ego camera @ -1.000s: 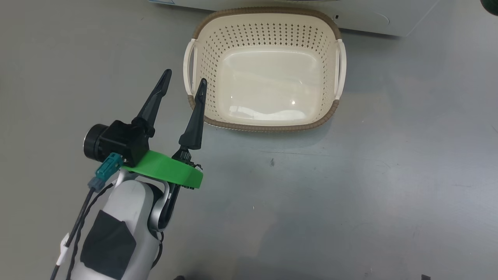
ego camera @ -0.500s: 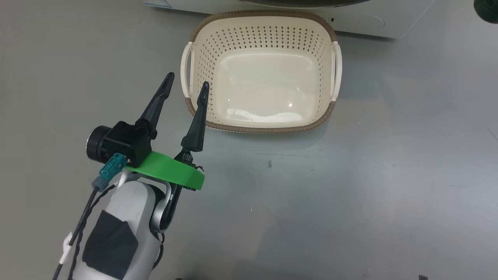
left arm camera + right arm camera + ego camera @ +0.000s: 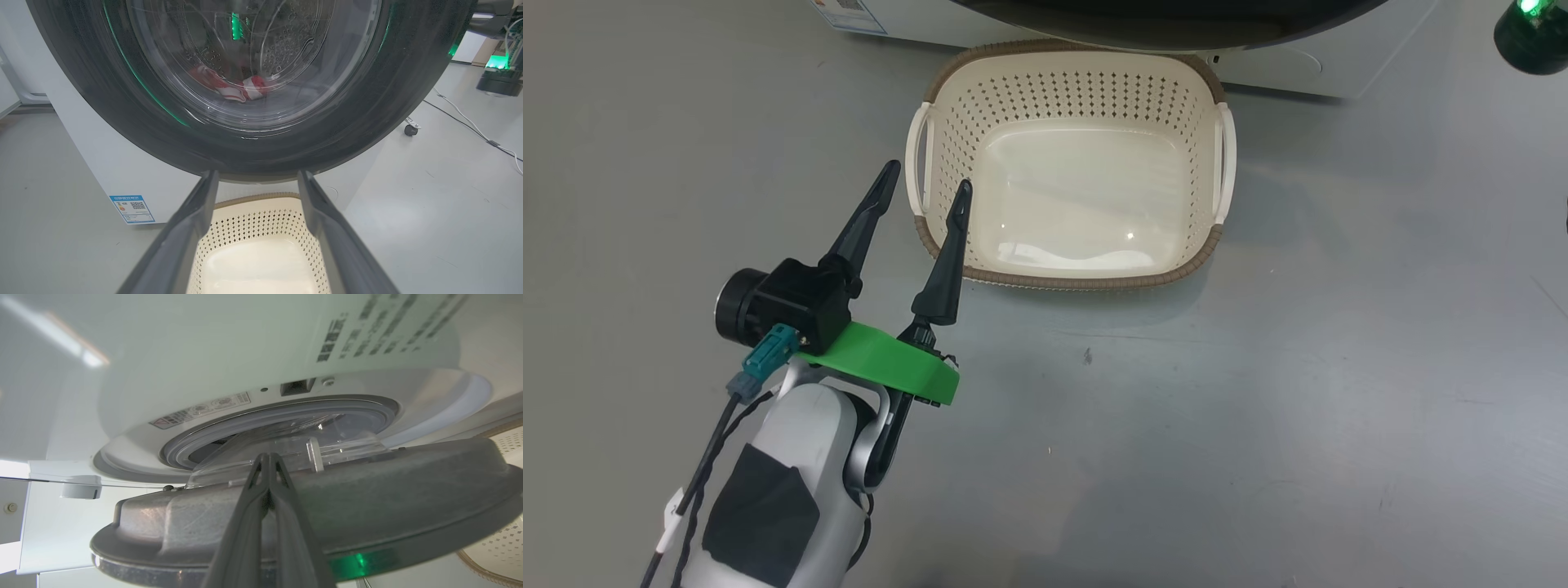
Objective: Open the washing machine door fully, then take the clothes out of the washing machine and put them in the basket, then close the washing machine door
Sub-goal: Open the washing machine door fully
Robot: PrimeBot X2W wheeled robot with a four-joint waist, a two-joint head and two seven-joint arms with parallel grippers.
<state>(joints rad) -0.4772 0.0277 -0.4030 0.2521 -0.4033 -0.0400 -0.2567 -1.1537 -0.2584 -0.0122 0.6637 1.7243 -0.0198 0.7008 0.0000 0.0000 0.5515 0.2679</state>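
- Hovering over the grey floor [image 3: 1258, 425] at about 8 o'clock in the head view, the left tool [image 3: 928, 174] is holding its two dark fingers wide apart, with nothing between them.
- One of its fingertips is overlapping the basket's 7 o'clock corner in that view; whether it is touching the rim cannot be told.
- The basket [image 3: 1086, 279] is sitting on the floor toward 12 o'clock, with its far rim running under the washing machine door [image 3: 1176, 20], whose black rim is arcing along the top edge.
- The washing machine [image 3: 1282, 61] is standing just behind the basket, and its blue label [image 3: 848, 15] is showing at 11 o'clock.
- In the left wrist view the door is looming at 12 o'clock, and the clothes [image 3: 237, 87] are lying low in the drum, showing red and white through the glass.
- In the right wrist view the right tool [image 3: 267, 457] is pressing its fingers together, gripping nothing.
- Those fingers are lying across the door's grey inner face, with the tips reaching the clear glass bowl at 12 o'clock.
- The door is standing ajar, its glass bowl sitting partly out of the grey drum seal [image 3: 196, 435].
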